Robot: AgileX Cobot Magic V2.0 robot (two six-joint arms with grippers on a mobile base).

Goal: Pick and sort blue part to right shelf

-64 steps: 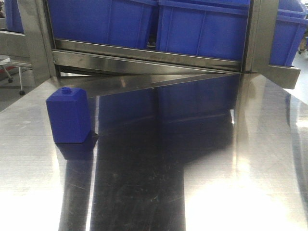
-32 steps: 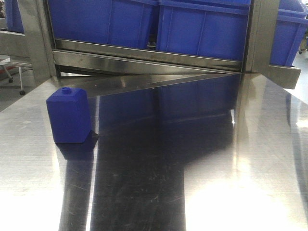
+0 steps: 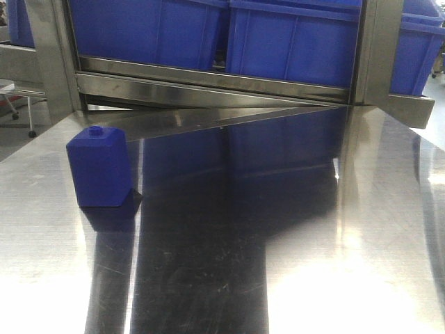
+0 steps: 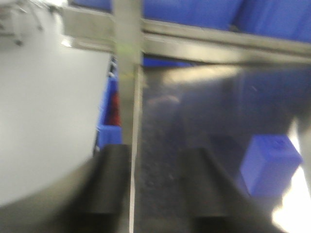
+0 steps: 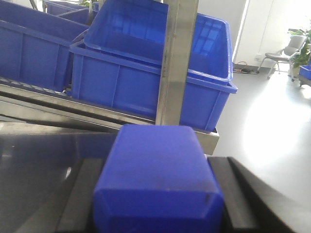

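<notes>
The blue part (image 5: 155, 170) fills the bottom of the right wrist view, and my right gripper (image 5: 158, 194) is shut on it, one black finger on each side; its cap is hidden. A similar blue block (image 3: 99, 167) with a small flat knob stands upright on the left of the steel table (image 3: 278, 243). That block (image 4: 269, 165) also appears at the right of the blurred left wrist view. My left gripper (image 4: 155, 184) is open with nothing between its fingers, low over the table's left edge. Neither gripper appears in the front view.
Blue bins (image 3: 292, 42) sit on a slanted steel rack (image 3: 208, 87) behind the table. In the right wrist view a steel post (image 5: 177, 63) stands in front of a blue bin (image 5: 146, 82). Open floor and a chair (image 5: 291, 48) lie to the right.
</notes>
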